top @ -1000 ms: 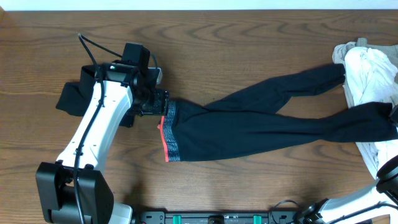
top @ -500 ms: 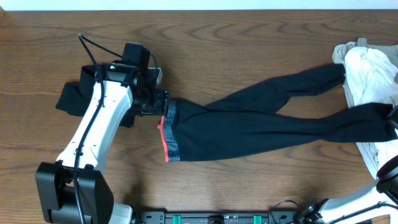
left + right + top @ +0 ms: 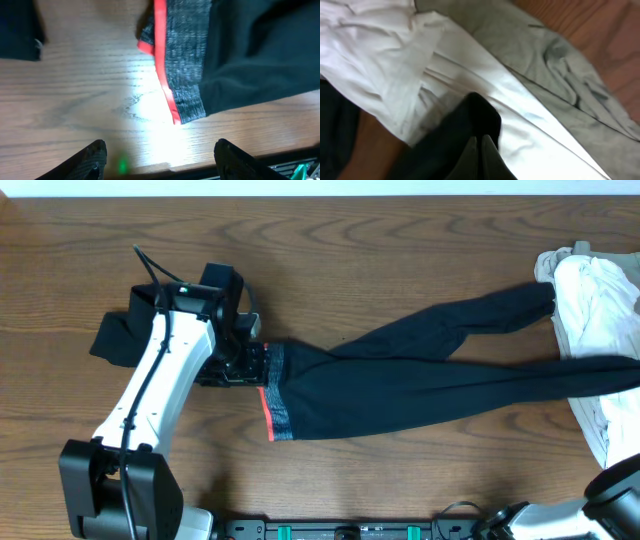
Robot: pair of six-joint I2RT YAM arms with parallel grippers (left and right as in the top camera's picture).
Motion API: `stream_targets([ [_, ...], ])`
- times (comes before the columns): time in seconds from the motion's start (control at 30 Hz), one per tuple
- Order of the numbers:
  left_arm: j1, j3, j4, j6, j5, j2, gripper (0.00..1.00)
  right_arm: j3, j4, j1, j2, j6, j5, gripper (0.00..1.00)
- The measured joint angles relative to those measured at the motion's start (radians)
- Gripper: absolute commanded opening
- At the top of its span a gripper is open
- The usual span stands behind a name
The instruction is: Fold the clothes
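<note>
1. Trousers [image 3: 400, 380] lie flat on the tabletop [image 3: 380, 240], long axis running left to right. The waistband [image 3: 272, 395] is at the left end and both legs stretch right toward the white garments [image 3: 600, 290]. The upper leg's cuff touches that heap. The lower leg runs off the right edge of the overhead view.
2. Left fingers [image 3: 92, 157] are spread wide with only bare wood between them. In the wrist view the waistband's orange-red edge lies just ahead of them, apart, not touched. From overhead, the left arm's head sits at the waistband's upper corner.
3. Right fingers [image 3: 492, 162] are closed together, with a peak of dark cloth pinched at their tips above the white garments. I judge this to be the lower leg's cuff, though the cuff edge itself is not visible.
4. A black garment [image 3: 110, 340] lies partly under the left arm, apart from the trousers.
5. Judgement: each arm stands at its own end of the long axis, left nearer the waistband, right holding the far cuff. Before any end-to-end fold, the left fingers need to come forward and down onto the waistband corner.
</note>
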Motion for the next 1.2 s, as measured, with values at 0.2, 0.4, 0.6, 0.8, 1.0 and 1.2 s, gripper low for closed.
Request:
stream_targets([
  [0.2,-0.005,-0.180,0.102,-0.106,0.042,0.000,0.71,0.000,-0.016,0.000,-0.002,0.025,-0.009,0.01],
  [0.4,-0.005,-0.375,0.285,-0.182,0.148,0.002,0.70,0.000,-0.023,0.000,-0.002,0.029,-0.015,0.01],
  [0.6,-0.014,-0.466,0.364,-0.241,0.233,0.004,0.58,0.000,-0.024,0.000,-0.002,0.029,-0.019,0.01],
  [0.8,-0.065,-0.484,0.421,-0.301,0.263,0.004,0.30,0.000,-0.030,0.000,-0.002,0.029,-0.019,0.01],
  [1.0,-0.089,-0.485,0.434,-0.330,0.266,0.004,0.06,0.000,-0.035,0.000,-0.002,0.029,-0.020,0.01],
  [1.2,-0.078,-0.484,0.339,-0.327,0.243,0.003,0.06,0.000,-0.036,0.000,-0.002,0.030,-0.020,0.01],
])
